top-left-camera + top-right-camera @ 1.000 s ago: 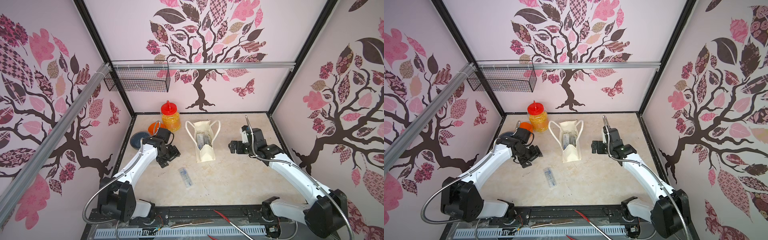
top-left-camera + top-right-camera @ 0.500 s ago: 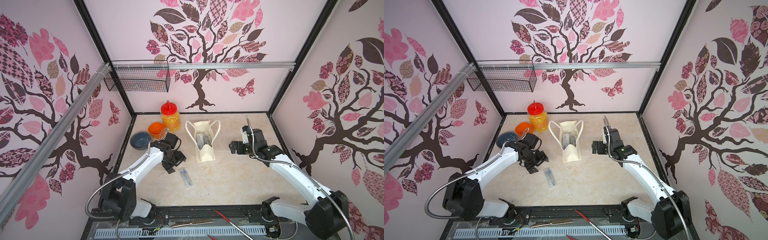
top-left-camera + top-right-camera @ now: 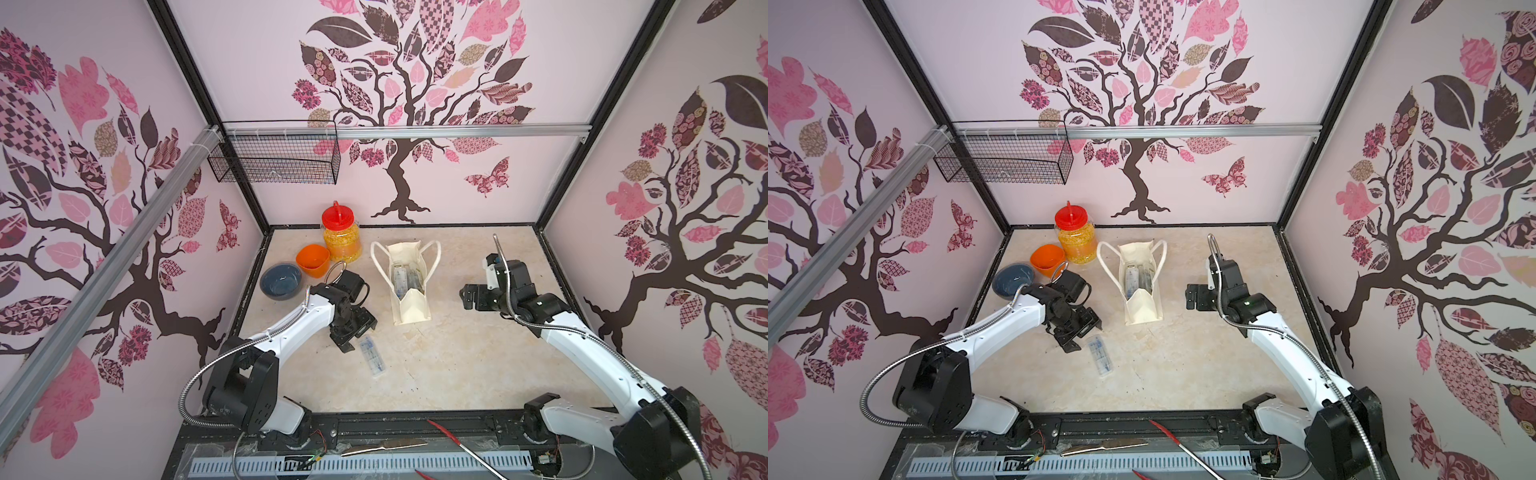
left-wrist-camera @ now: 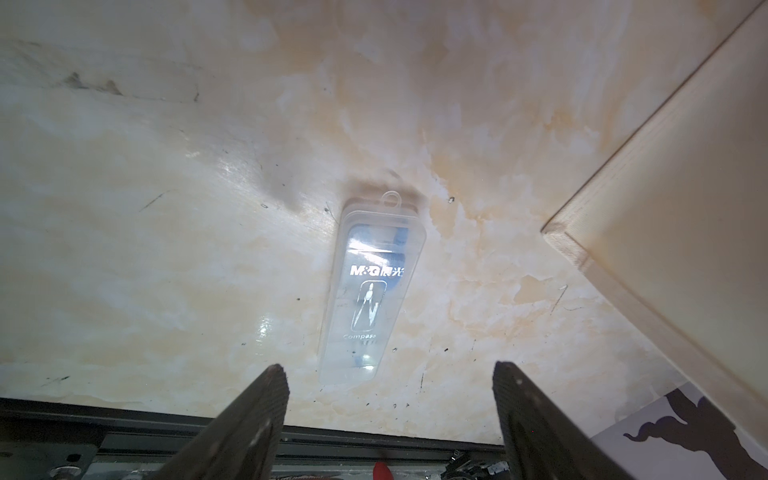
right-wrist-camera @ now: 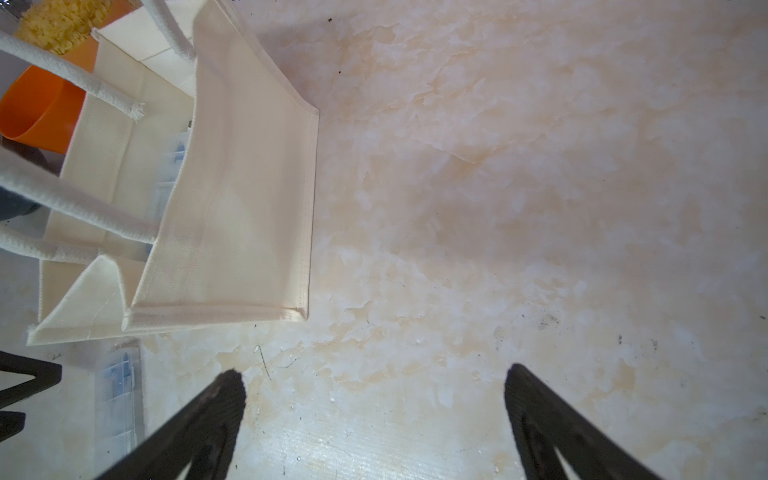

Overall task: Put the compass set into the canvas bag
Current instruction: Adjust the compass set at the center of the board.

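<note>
- One canvas bag (image 3: 409, 308) (image 3: 1144, 311) stands upright mid-table with its mouth open. Its two loop handles flop out, one to each side.
- Inside the bag are clear cases (image 3: 407, 276). I make out perhaps two, but I can't count them for sure.
- One compass set (image 3: 371, 355) (image 3: 1100, 355) in a clear case lies flat on the table. It is outside the bag, near the bag's foot, on the left arm's side and closer to the robot's base.
- There are two arms, one on either side of the bag.
- The left gripper (image 3: 358, 336) (image 4: 388, 368) sits over the end of the compass set nearest the bag. Its jaws are apart and gripping nothing, and the case (image 4: 370, 286) shows between them in the left wrist view.
- The right gripper (image 3: 466, 297) (image 5: 374, 370) is level with the bag's middle, over bare table. Its jaws are spread wide and hold nothing.
- One red-lidded jar (image 3: 341, 239) of yellow bits stands just beside the bag's back corner, on the left arm's side.
- One orange bowl (image 3: 312, 259) sits beyond the jar.
- One dark blue bowl (image 3: 281, 281) is farther out still.
- One wire basket (image 3: 274, 160) hangs on the wall, high above the jar and bowls.
</note>
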Controlling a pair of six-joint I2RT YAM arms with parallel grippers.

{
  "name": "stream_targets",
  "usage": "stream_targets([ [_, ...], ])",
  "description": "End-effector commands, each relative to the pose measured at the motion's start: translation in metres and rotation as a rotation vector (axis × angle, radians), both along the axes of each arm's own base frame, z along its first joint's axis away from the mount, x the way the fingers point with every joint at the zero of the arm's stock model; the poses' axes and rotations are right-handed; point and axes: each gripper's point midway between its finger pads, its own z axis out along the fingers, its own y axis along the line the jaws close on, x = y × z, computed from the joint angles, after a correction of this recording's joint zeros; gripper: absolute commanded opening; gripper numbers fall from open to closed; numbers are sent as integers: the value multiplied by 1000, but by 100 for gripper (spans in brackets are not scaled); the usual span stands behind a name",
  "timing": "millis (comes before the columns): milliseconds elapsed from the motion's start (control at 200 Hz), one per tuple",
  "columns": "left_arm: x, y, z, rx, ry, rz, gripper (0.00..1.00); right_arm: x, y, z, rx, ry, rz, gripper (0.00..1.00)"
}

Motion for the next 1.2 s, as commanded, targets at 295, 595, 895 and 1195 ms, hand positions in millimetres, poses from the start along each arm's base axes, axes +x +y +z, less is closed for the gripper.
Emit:
stream_targets([
  [295, -10, -10, -30, 29, 101, -160, 82, -1, -7, 8, -17, -34, -13, 100],
  [595, -12, -18, -41, 8, 141, -204, 73, -1, -7, 5, -24, -25, -20, 100],
  [895, -9, -21, -49, 18, 157, -235, 67, 1, -7, 4, -22, -18, -26, 100],
  [1195, -4, -24, -56, 46, 170, -281, 61, 2, -8, 6, -25, -17, -32, 100],
])
